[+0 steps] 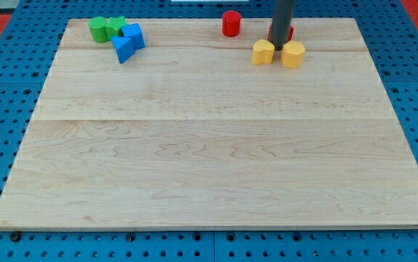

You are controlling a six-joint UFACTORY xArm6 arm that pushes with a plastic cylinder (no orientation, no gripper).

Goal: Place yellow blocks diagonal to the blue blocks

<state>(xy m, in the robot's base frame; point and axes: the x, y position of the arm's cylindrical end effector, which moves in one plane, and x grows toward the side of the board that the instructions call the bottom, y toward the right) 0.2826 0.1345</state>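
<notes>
1. Rod comes straight down from the view's top edge, near vertical, dark grey. My tip sits on the board near its top edge, right of centre.
2. No claw on this rig, just the bare rod, so nothing opens, closes or grips.
3. Tip is in the gap at the top of the two yellow blocks. Left yellow block lies at about 8 o'clock from the tip, right yellow block at about 4 o'clock. Both are just beside the tip; cannot tell if it touches either.
4. The yellow blocks sit side by side, close together, roughly level. Shapes look chunky and rounded, not clear enough to name.
5. Red block is mostly hidden behind the rod, at about 12 o'clock from the tip.
6. Red cylinder stands at about 10 o'clock from the tip, near the top edge.
7. Blue blocks are well apart, at 9 o'clock, in the board's top left: blue cube-like block and blue wedge-like block, touching.
8. Two green blocks sit just beside the blue pair, at its 10 o'clock.
</notes>
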